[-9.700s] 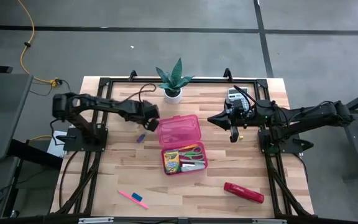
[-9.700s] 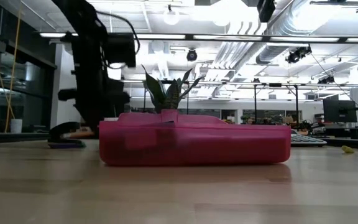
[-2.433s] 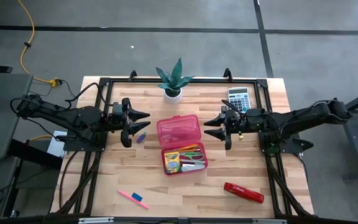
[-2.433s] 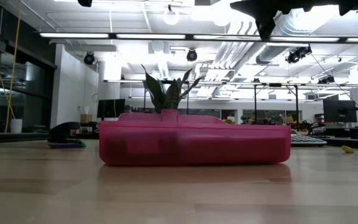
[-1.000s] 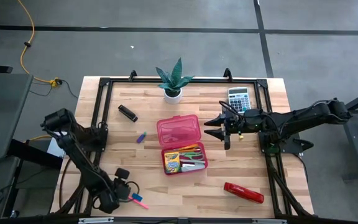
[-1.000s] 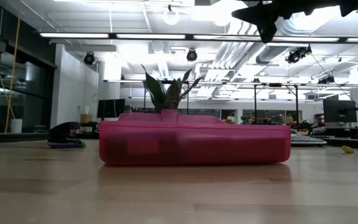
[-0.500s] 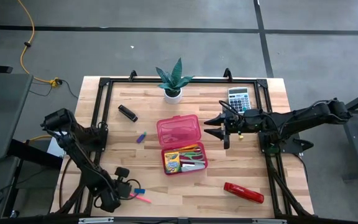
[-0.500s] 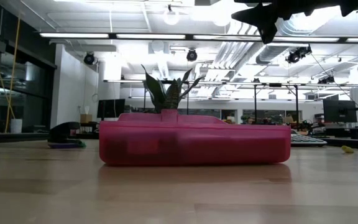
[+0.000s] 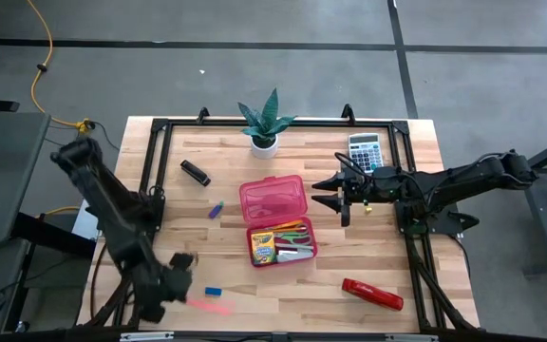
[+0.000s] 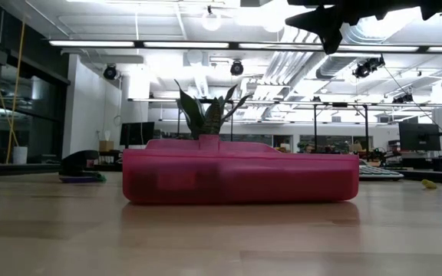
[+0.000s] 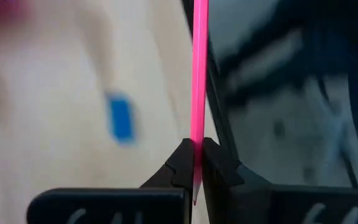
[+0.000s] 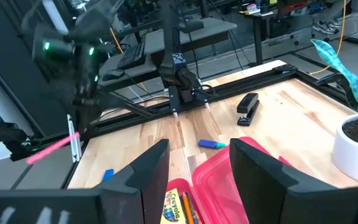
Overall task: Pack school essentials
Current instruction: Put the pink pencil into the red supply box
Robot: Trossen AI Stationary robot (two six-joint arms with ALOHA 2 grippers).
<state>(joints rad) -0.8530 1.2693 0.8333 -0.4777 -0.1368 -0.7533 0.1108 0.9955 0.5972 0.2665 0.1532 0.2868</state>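
Between the left gripper [image 11: 194,163] jaws, pink marker [image 11: 199,93] runs out of frame.

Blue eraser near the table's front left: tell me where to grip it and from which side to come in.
The blue eraser lies flat and alone on the table, a small low block. Probably best to come straight down and close the fingers across its short sides. The left gripper nearby is shut on the pink marker, so it is not free; the right gripper is open, up by the pink case.
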